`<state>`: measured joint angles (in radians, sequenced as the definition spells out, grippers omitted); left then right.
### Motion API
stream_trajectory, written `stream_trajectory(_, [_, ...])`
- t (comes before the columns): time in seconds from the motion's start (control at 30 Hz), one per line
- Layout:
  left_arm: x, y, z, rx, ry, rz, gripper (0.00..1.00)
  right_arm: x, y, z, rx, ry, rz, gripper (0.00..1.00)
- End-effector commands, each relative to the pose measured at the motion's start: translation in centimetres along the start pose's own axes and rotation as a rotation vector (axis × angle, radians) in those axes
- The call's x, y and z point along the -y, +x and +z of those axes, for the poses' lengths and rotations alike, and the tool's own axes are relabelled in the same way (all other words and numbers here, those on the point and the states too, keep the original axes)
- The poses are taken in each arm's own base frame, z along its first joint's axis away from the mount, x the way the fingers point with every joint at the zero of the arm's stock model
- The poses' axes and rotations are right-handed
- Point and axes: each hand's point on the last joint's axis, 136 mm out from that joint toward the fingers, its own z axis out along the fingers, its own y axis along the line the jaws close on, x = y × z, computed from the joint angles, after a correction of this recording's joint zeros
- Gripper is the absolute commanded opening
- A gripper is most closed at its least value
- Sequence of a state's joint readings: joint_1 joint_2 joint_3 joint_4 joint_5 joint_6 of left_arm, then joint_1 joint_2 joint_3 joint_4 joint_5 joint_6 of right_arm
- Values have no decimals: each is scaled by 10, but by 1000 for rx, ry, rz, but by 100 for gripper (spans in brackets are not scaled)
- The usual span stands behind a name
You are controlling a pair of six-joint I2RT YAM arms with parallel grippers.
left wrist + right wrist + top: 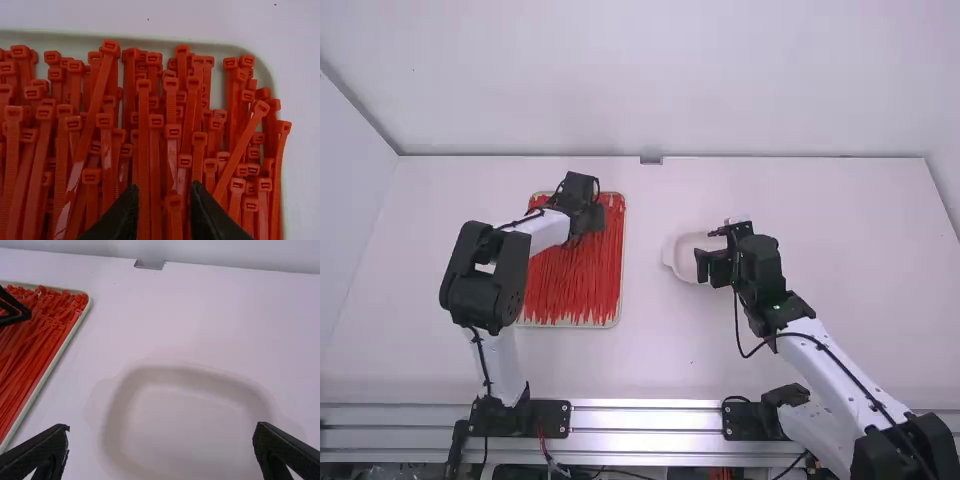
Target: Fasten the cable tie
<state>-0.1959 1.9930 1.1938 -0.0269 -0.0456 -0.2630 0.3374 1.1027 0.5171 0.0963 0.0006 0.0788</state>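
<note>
Left hand, released and parted, straddles a few red cable ties on the tray.

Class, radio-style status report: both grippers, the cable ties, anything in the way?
Left gripper open, low over cable ties in tray. Right gripper open wide above white dish. No tie lifted yet; nothing blocking the pile.
</note>
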Motion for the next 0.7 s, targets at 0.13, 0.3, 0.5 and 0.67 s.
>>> stream_trajectory(0.13, [4, 3, -3, -3, 8, 11, 26, -3, -18, -2, 36, -7, -3, 98])
stream_trajectory(0.3, [4, 3, -2, 0, 8, 11, 26, -3, -18, -2, 36, -5, -2, 98])
stream_trajectory(0.5, [5, 5, -1, -7, 15, 4, 25, -3, -18, -2, 36, -5, -3, 98])
stream_trajectory(0.67, [5, 7, -1, -13, 14, 5, 25, -3, -18, -2, 35, -8, -2, 98])
